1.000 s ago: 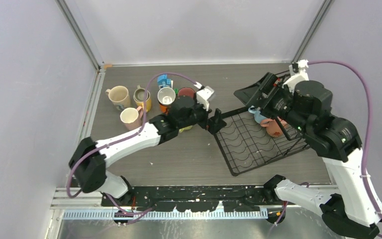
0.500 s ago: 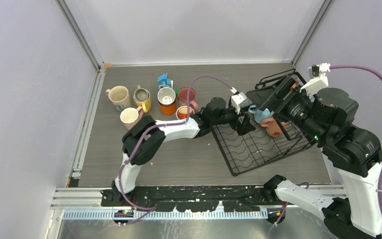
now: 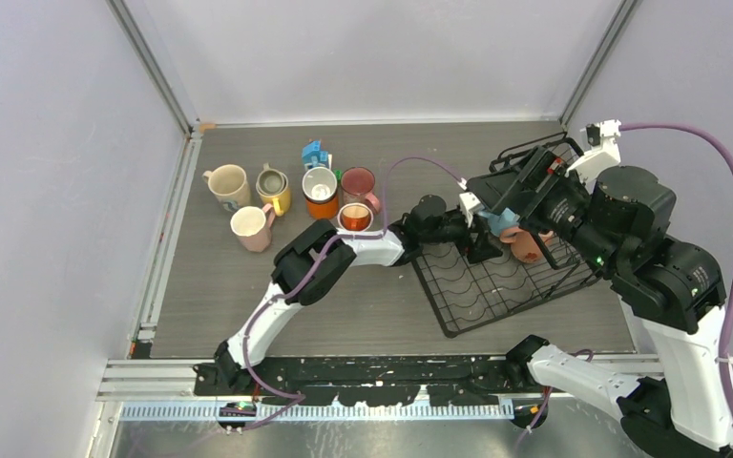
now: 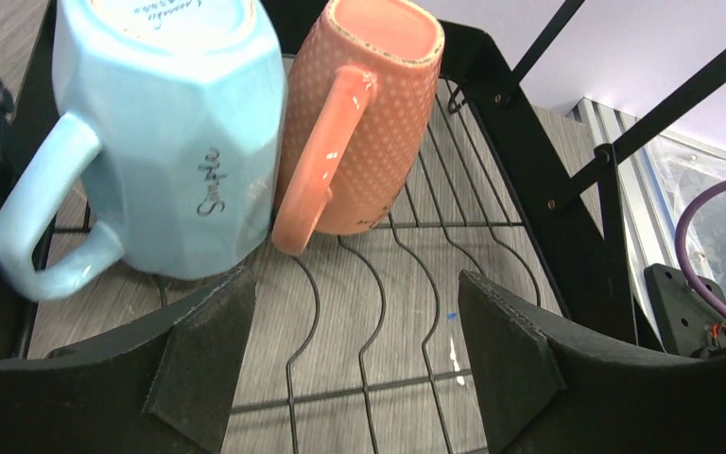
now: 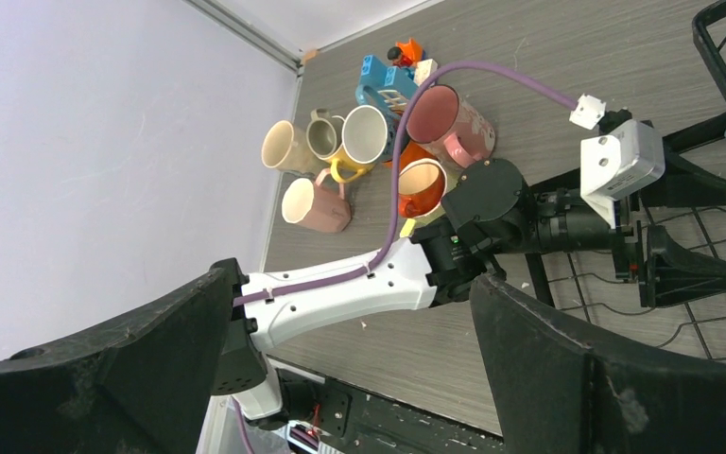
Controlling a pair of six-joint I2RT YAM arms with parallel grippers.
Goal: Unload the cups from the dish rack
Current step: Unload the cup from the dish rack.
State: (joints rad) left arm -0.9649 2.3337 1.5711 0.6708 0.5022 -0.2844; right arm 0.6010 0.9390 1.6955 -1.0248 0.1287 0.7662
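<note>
The left arm is stretching across the table to the black wire dish rack (image 3: 436, 296), which is sitting on the right half of the table. The left gripper (image 4: 354, 284) is hovering low over the rack's curved wires with its fingers spread apart and nothing between them.

Just beyond those fingers, 2 mugs are resting base-up in the rack, touching side by side with their handles facing the gripper. The light blue mug (image 4: 170, 142) is closest to the gripper's left finger, and the salmon dotted mug (image 4: 369, 123) is beside it.

The right gripper (image 5: 354, 279) is hanging above the rack's far end, wide open and empty.

9 other mugs (image 3: 321, 191) are standing upright in a cluster on the table's left side, near a blue toy house (image 3: 315, 154).
</note>
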